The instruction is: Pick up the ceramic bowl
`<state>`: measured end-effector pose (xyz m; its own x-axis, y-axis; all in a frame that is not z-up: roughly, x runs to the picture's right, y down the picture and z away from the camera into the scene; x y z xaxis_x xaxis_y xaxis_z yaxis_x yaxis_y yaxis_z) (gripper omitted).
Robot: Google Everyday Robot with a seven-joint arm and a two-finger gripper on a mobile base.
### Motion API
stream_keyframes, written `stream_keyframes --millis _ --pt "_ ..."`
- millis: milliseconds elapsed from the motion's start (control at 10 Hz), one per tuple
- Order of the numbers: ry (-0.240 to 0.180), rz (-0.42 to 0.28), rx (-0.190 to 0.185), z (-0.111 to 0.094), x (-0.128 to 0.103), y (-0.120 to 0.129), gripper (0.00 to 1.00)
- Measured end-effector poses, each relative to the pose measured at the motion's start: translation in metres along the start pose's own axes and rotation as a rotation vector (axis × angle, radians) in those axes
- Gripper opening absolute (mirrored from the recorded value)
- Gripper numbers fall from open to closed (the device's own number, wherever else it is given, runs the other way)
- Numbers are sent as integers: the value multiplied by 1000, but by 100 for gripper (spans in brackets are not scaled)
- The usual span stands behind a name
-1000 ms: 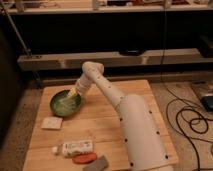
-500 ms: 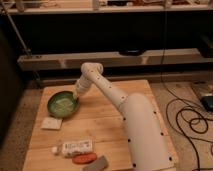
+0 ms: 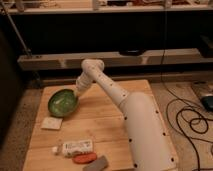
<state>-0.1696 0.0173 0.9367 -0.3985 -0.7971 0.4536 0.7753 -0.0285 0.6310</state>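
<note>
The ceramic bowl point(image 3: 62, 103) is round and green, with a dark rim and a paler mottled inside. It is at the left of the wooden table point(image 3: 107, 125) and tilted, its inside turned toward the camera. My gripper point(image 3: 76, 94) is at the end of the white arm that reaches from the lower right. It is at the bowl's right rim and shut on it. The fingertips are mostly hidden behind the wrist and the rim.
A flat white pad point(image 3: 51, 123) lies just in front of the bowl. A white bottle point(image 3: 75, 147) lies on its side near the front edge, with a red-orange object point(image 3: 84, 158) and a grey object point(image 3: 96, 164) beside it. A dark shelf point(image 3: 120, 57) runs behind the table. Cables point(image 3: 192, 117) lie on the floor at the right.
The gripper has risen a little at the bowl's right rim. The bowl now sits tilted, and it has barely shifted across the table.
</note>
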Motion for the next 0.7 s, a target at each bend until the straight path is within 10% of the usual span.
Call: stream_keyframes --millis 700 --pt "-23 -24 13 -45 0 3 0"
